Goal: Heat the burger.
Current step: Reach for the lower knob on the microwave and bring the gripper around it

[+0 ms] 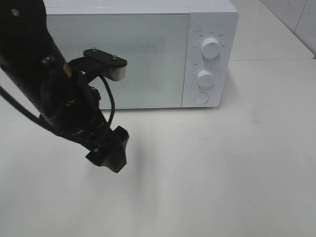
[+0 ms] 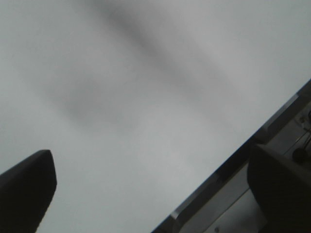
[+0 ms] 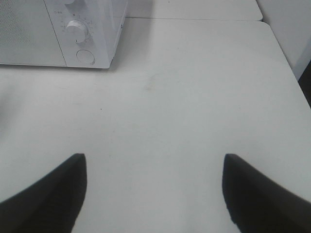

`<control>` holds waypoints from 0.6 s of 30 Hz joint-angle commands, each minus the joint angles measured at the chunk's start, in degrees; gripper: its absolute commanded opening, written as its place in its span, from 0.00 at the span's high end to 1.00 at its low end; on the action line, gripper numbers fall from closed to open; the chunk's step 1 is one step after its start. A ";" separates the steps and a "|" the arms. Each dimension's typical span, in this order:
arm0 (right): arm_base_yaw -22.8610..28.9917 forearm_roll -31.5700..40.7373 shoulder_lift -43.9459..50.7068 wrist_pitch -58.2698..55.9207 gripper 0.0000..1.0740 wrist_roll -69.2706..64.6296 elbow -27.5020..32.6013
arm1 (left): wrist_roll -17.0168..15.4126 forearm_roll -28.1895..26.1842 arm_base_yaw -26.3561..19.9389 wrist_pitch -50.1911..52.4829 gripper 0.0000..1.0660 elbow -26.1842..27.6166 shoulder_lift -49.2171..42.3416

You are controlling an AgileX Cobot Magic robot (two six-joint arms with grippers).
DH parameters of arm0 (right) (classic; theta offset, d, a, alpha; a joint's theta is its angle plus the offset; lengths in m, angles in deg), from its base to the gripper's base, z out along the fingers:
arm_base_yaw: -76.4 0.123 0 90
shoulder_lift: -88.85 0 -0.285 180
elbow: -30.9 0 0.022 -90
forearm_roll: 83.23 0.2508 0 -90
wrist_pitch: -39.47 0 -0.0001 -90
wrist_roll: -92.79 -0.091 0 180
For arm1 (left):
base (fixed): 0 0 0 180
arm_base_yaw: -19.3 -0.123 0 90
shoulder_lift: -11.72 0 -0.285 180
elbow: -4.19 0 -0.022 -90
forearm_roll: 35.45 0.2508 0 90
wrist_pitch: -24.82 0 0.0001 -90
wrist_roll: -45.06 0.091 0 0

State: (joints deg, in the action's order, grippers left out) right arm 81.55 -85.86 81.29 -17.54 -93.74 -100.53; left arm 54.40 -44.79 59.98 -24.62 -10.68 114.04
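Over the white table (image 1: 222, 177), left of the middle, my left gripper (image 2: 150, 155) hangs released, its two dark fingers (image 2: 29, 189) spread wide with nothing between them. Its black arm (image 1: 59, 98) slants down from the upper left of the high view and crosses in front of the left part of the microwave (image 1: 148, 54). My right gripper (image 3: 154, 160) is likewise spread and empty above bare tabletop, well apart from the microwave. Its frosted door looks shut, with two knobs (image 1: 211, 48) and a round button (image 1: 201, 98) beside it. I cannot tell where the burger is.
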 commanded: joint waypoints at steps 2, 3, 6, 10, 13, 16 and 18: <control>-0.17 -0.06 1.55 0.00 0.30 0.52 0.17 | -2.92 5.16 -0.06 -6.93 0.04 -0.17 -5.04; -0.17 -0.06 1.55 0.00 0.30 0.52 0.17 | -4.01 5.90 -0.06 -8.25 0.04 -0.17 -6.19; -0.17 -0.06 1.55 0.00 0.30 0.52 0.17 | -4.81 6.70 -0.06 -13.98 0.04 -0.17 -9.11; -0.17 -0.06 1.55 0.00 0.30 0.52 0.17 | -5.27 7.16 -0.06 -17.19 0.04 -0.17 -11.92; -0.17 -0.06 1.55 0.00 0.30 0.52 0.17 | -6.82 8.02 -1.78 -17.25 0.04 -0.17 -16.21; -0.17 -0.06 1.55 0.00 0.30 0.52 0.17 | -7.45 8.02 -7.05 -18.28 0.05 -0.17 -19.14; -0.17 -0.06 1.55 0.00 0.30 0.52 0.17 | -7.05 8.02 -9.63 -18.91 0.05 -0.17 -19.88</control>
State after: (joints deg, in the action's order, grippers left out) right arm 81.55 -85.86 81.29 -17.54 -93.74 -100.53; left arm 47.75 -37.23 50.52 -42.79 -10.68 94.56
